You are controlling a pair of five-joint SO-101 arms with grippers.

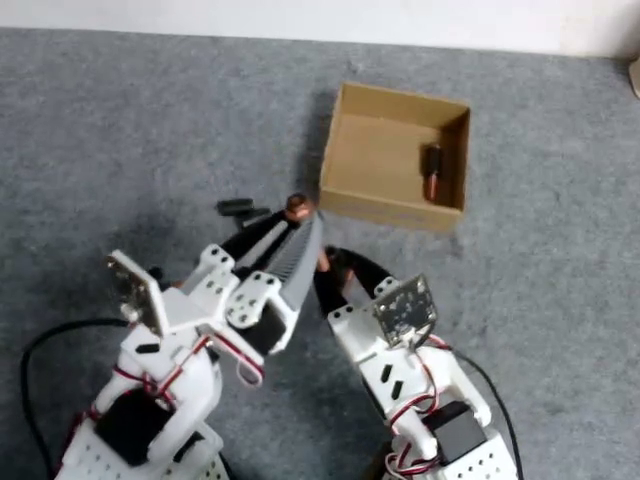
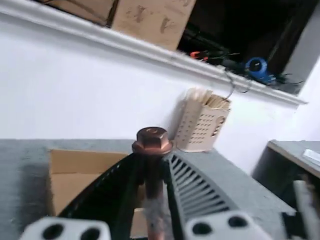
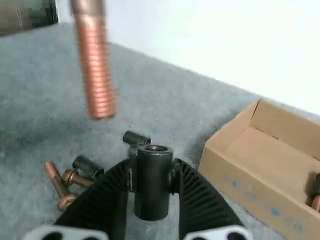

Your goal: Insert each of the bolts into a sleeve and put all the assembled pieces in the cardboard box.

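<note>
Holding a black sleeve (image 3: 152,187) upright, my right gripper (image 3: 152,169) is closed on its sides, with the open bore facing up. My left gripper (image 2: 152,162) is clamped on the shank of a copper bolt (image 2: 152,142), hex head uppermost. Seen from my right wrist, the bolt's threaded end hangs above the black sleeve and off to one side, not touching it. From above, both grippers stand close together just in front of the cardboard box (image 1: 385,208).

On the grey carpet (image 3: 45,100) beyond my right gripper lie two loose bolts (image 3: 56,184); I cannot tell whether they touch. A loose sleeve (image 3: 87,167) lies just beside them, and a second sleeve (image 3: 134,137) lies a little farther off.

The cardboard box is open at the top, and one assembled piece (image 1: 432,172) lies inside it, near a side wall.

Farthest off, against the white wall (image 2: 75,85), a perforated holder (image 2: 202,127) of sticks stands on the carpet.
</note>
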